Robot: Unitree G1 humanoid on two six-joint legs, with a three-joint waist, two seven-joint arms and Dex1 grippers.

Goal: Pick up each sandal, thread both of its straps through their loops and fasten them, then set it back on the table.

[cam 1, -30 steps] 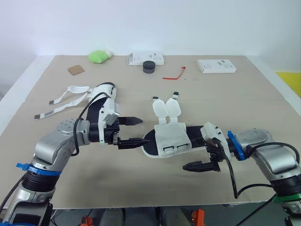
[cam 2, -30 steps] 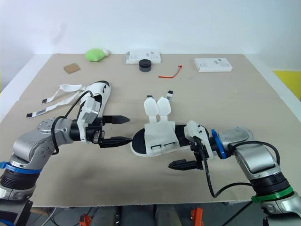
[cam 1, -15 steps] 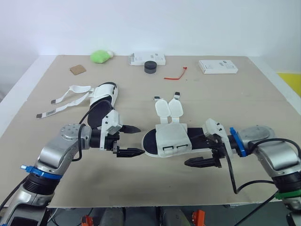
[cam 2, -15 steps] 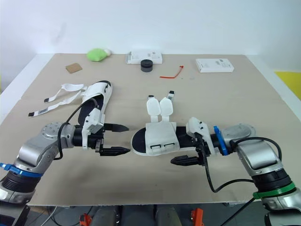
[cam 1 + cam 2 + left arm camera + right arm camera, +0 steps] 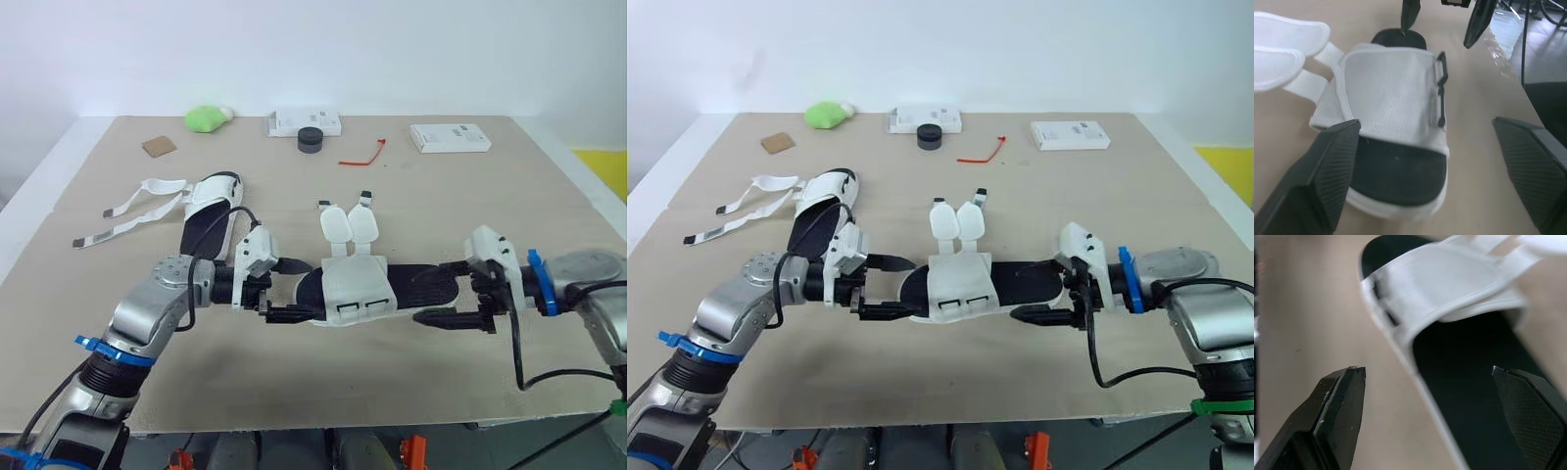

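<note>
1. Sandal under work lies flat on the table, in its front half, lengthwise between the two arms. Its two strap tabs are flung out on the far side. The loops on its near edge are empty, so nothing is fastened.
2. The left gripper is at the toe end with its jaws spread wide, one finger on each side of the sole. Whether either finger touches cannot be told.
3. The right gripper is at the heel end, likewise wide open, with the black footbed between its fingers. It grips nothing.
4. Judgement: the arms bracket both ends so the sandal can be lifted level, leaving the middle free for threading. The pick-up is not yet made.
5. The second sandal lies beyond the left arm, its loose straps trailing outward and unfastened.
6. Well back on the table are a green object, a brown square, a white box, a black round item, a red tie and a second white box.
7. Obstructions: none near the grasp. The second sandal sits close to the left forearm and could be brushed on the lift.
</note>
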